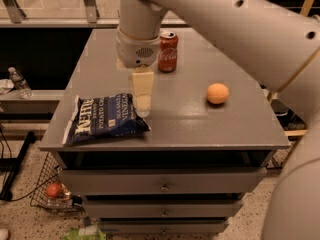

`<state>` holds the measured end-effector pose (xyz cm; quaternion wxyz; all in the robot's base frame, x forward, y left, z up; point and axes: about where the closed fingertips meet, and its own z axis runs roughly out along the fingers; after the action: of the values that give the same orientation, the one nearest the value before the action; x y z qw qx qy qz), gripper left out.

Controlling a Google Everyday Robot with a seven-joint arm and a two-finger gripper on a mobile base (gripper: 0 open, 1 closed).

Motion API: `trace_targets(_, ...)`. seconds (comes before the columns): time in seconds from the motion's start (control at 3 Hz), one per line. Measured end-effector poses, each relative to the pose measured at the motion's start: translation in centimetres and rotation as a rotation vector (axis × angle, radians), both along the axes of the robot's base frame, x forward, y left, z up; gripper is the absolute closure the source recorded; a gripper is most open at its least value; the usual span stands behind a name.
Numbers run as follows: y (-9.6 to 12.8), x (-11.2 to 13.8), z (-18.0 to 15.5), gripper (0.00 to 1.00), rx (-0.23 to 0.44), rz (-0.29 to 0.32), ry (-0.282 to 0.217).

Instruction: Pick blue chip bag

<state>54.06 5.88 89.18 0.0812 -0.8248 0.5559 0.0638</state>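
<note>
The blue chip bag (104, 119) lies flat at the front left of the grey cabinet top (175, 119), dark navy with white lettering and white edges. My gripper (142, 104) hangs from the large white arm, pointing down just above the bag's upper right corner. Only one cream-coloured finger face shows, seen edge-on.
A red soda can (168, 51) stands upright at the back middle, close behind the gripper's wrist. An orange (218, 93) sits to the right. A water bottle (20, 83) lies on a ledge at the left. A wire basket (52, 191) sits on the floor.
</note>
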Motion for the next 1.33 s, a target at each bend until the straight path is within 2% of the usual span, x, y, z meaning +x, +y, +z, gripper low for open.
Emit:
trace_targets(0.33,1.0,0.7,-1.8,0.00,-0.015,0.016,0.025)
trace_targets(0.67,1.4,0.7,-3.4,0.18,-0.021,0.022,0.053)
trace_targets(1.0,1.6,0.8,-4.2,0.42,-0.023,0.029,0.071)
trace_targets(1.33,1.1,1.0,-3.7,0.73,-0.003,0.030,0.061)
